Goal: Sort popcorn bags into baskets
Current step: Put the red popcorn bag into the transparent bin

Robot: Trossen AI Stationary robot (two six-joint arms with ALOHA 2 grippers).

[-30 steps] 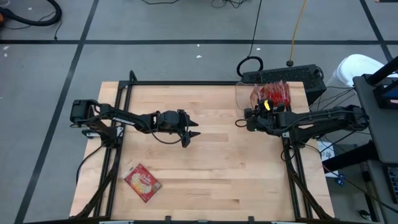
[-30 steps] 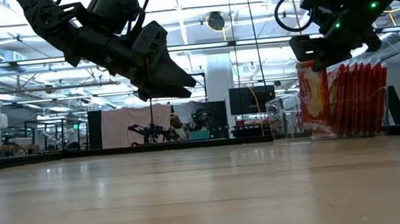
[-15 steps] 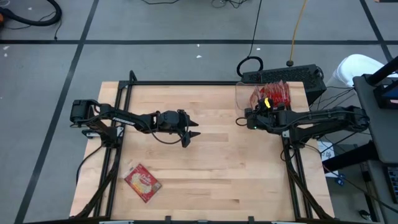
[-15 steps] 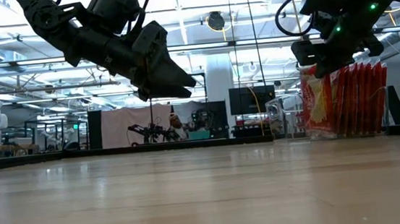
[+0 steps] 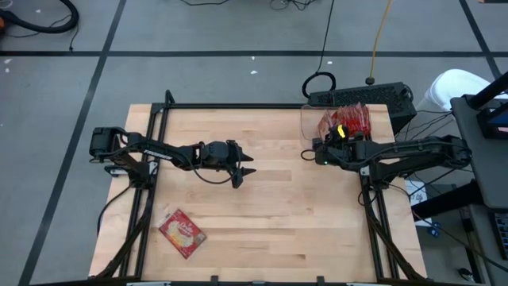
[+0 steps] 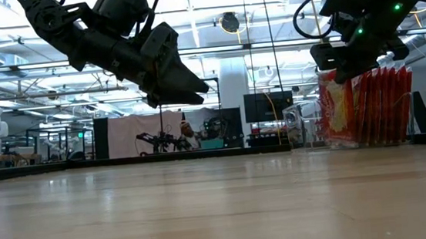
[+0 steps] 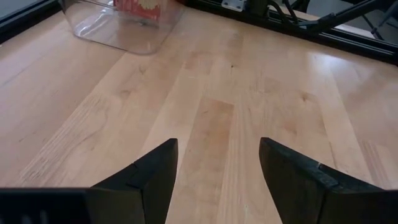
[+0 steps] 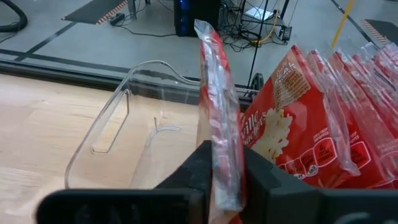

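My right gripper point(image 8: 227, 180) is over the clear basket point(image 5: 311, 119) at the table's far right, shut on a red popcorn bag point(image 8: 214, 93) seen edge-on. Several more red popcorn bags point(image 5: 355, 119) stand upright in a row in the basket, next to the held one. One popcorn bag point(image 5: 182, 233) lies flat on the table near the front left corner, yellow picture up. My left gripper point(image 5: 248, 165) hangs open above the middle of the table, with nothing between its fingers point(image 7: 155, 174). My right gripper pinches the popcorn bag's two flat faces point(image 8: 222, 168) between its two fingers, which lie across the thin packet. In the low view the bag point(image 6: 336, 112) hangs upright below the fingers, down inside the basket beside the row. Whether its lower end rests on the basket's floor I cannot tell.
The basket's clear wall point(image 8: 112, 124) has free room on the side away from the row. A black frame point(image 5: 238, 106) runs along the table's far edge and down both sides. A large black box and cables point(image 5: 373, 95) lie beyond the far right corner.
My right gripper has edged a little toward the row of bags in the basket, and the held bag has gone with it, staying upright. The left arm has kept still.
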